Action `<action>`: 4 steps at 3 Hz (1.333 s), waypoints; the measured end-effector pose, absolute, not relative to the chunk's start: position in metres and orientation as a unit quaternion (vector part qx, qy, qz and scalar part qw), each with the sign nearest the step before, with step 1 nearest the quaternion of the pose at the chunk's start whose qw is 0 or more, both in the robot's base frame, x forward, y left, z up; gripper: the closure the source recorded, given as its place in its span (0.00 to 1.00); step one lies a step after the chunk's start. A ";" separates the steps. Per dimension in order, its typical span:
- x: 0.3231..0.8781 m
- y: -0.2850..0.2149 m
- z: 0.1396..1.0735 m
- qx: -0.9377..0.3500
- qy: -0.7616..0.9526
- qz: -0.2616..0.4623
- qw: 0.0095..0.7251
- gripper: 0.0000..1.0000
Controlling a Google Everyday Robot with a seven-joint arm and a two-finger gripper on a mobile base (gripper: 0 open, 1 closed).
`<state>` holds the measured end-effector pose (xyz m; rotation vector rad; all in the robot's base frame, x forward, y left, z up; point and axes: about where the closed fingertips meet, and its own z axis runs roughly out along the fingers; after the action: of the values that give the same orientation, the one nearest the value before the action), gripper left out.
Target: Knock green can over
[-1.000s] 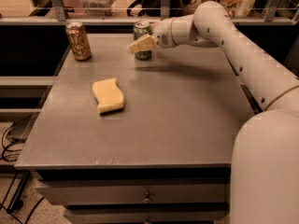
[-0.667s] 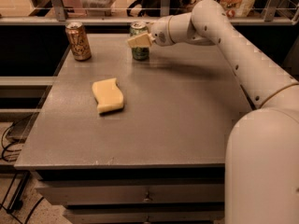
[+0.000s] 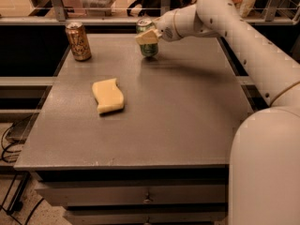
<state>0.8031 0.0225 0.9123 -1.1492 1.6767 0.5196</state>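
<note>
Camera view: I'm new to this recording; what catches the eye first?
The white arm reaches in from the right, its gripper at the upper part of the upright green can near the far edge of the table. A copper-orange can stands far left, and a yellow sponge lies left of centre.

Lab/office w/ drawer table point(image 3: 187, 116), floor cables point(image 3: 8, 142); tool point(image 3: 147, 36) at green can point(image 3: 149, 49).

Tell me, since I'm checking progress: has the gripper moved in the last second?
Yes: the gripper, at the green can, shifted slightly away from the orange can.
</note>
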 end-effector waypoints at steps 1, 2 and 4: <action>0.800 -0.011 0.923 -0.507 0.708 0.137 0.472 1.00; 0.795 -0.044 0.923 -0.556 0.717 0.064 0.416 0.82; 0.751 -0.063 0.880 -0.688 0.684 0.010 0.241 0.35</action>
<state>0.7507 -0.0632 0.8795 -1.8819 1.8718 0.0276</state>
